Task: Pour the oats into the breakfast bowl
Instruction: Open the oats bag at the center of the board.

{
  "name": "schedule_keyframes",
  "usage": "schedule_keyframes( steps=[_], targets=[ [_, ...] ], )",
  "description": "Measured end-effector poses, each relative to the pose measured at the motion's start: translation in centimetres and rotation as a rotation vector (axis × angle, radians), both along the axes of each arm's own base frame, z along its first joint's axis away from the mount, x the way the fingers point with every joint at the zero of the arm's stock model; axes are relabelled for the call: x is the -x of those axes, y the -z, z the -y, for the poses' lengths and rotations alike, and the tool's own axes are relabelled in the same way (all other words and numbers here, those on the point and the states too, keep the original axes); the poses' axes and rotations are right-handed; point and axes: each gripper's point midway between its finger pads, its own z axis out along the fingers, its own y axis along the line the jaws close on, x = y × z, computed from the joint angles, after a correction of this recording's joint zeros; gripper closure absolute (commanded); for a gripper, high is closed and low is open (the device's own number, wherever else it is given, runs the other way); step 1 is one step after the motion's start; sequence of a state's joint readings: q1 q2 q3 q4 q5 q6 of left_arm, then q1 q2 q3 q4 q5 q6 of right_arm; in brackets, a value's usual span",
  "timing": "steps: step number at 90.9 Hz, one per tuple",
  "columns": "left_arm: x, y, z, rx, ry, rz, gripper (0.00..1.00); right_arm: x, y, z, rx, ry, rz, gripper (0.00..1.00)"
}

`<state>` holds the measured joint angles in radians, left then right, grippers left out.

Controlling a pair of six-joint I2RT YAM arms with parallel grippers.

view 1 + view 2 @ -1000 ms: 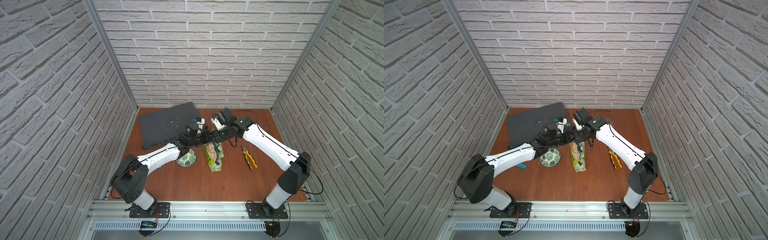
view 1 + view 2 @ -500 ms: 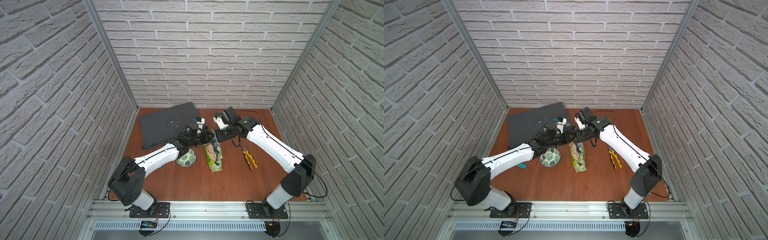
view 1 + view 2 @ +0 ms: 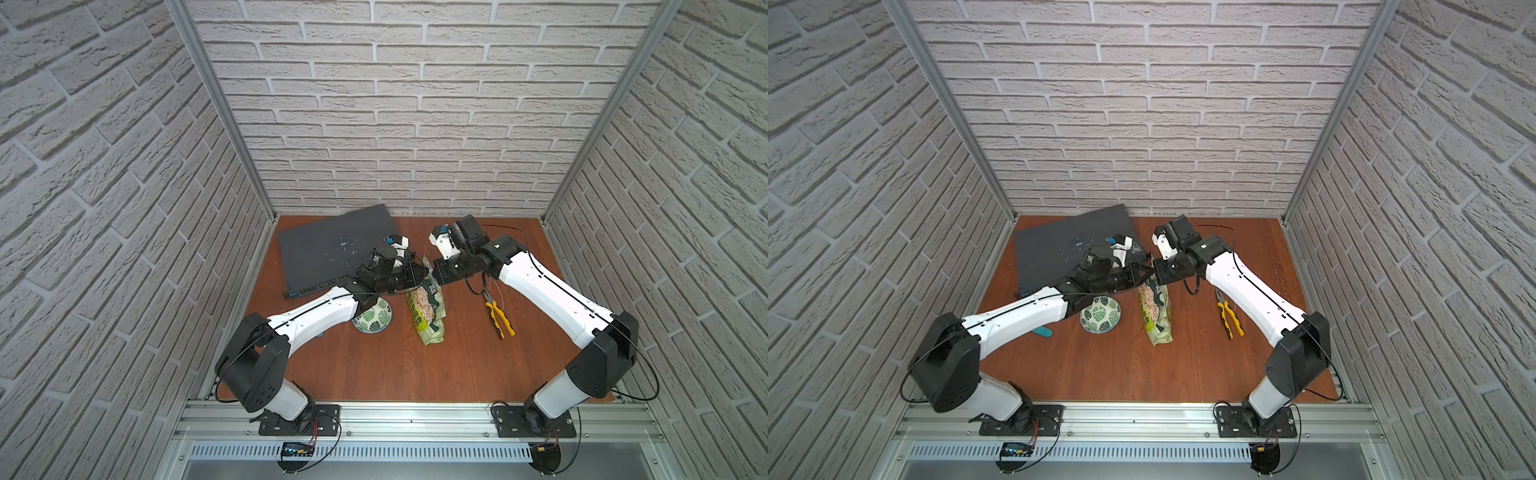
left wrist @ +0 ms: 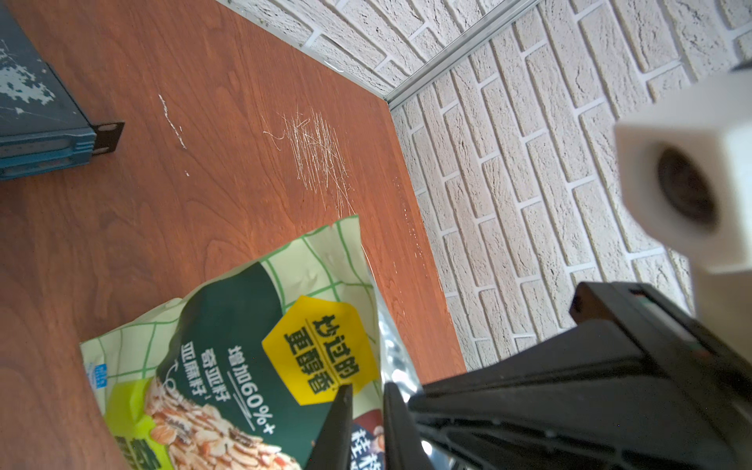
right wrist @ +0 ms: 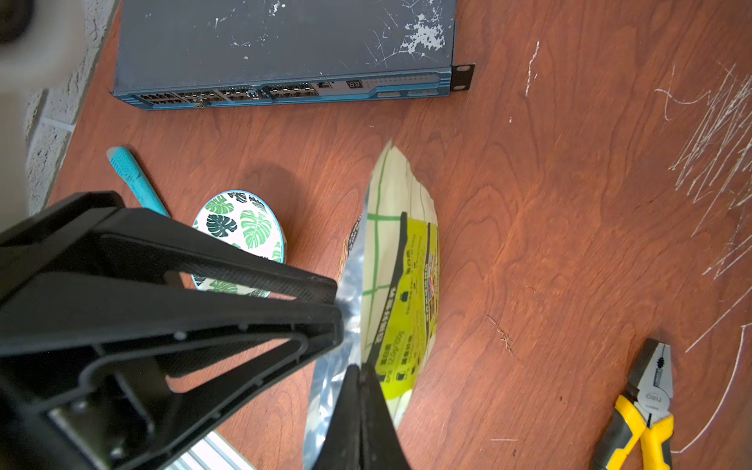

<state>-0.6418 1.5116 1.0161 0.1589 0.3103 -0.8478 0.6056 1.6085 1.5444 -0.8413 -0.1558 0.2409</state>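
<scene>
The light-green oats pouch (image 3: pixel 428 309) (image 3: pixel 1156 309) is held upright over the wooden table, its top end lifted between my two grippers. No loose oats show; the parted mouth shows only silver foil (image 5: pixel 350 276). My right gripper (image 5: pixel 360 370) (image 3: pixel 435 274) is shut on the pouch's top edge. My left gripper (image 4: pixel 368 390) (image 3: pixel 424 273) stands at the facing lip, its jaws a narrow gap apart, with the printed front panel (image 4: pixel 244 325) showing through the gap. The breakfast bowl (image 3: pixel 374 321) (image 3: pixel 1100 314) (image 5: pixel 240 224), white with green leaves, sits empty just left of the pouch, partly under my left arm.
A dark network switch (image 3: pixel 332 245) (image 5: pixel 280 49) lies at the back left. Yellow-handled pliers (image 3: pixel 498 318) (image 5: pixel 639 415) lie right of the pouch. A teal knife (image 3: pixel 1042 331) (image 5: pixel 134 179) lies left of the bowl. Brick walls close in three sides.
My left jaws have parted slightly from shut. My right arm has drawn a little to the right, still holding the pouch's edge, and the pouch mouth has spread.
</scene>
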Motion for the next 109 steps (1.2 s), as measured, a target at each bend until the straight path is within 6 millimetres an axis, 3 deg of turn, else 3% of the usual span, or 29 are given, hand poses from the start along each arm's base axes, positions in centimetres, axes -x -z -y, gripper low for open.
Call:
schedule_keyframes(
  steps=[48,66,81,97,109],
  targets=[
    [-0.6,0.3,1.2,0.016,0.016,-0.011,0.82,0.0,0.0,0.1,0.001,0.015,-0.001,0.97],
    [-0.6,0.2,2.0,0.026,0.034,-0.016,1.00,-0.1,0.1,0.3,0.012,0.021,0.001,0.97],
    [-0.5,0.1,2.2,0.029,0.037,-0.019,1.00,-0.1,0.1,0.7,0.037,0.028,0.008,0.97],
    [-0.5,0.1,2.3,0.030,0.043,-0.020,1.00,0.0,0.2,1.2,0.082,0.025,0.022,0.83],
    [-0.5,0.1,2.3,0.030,0.043,-0.021,1.00,0.1,0.3,1.3,0.095,0.023,0.020,0.79]
  ],
)
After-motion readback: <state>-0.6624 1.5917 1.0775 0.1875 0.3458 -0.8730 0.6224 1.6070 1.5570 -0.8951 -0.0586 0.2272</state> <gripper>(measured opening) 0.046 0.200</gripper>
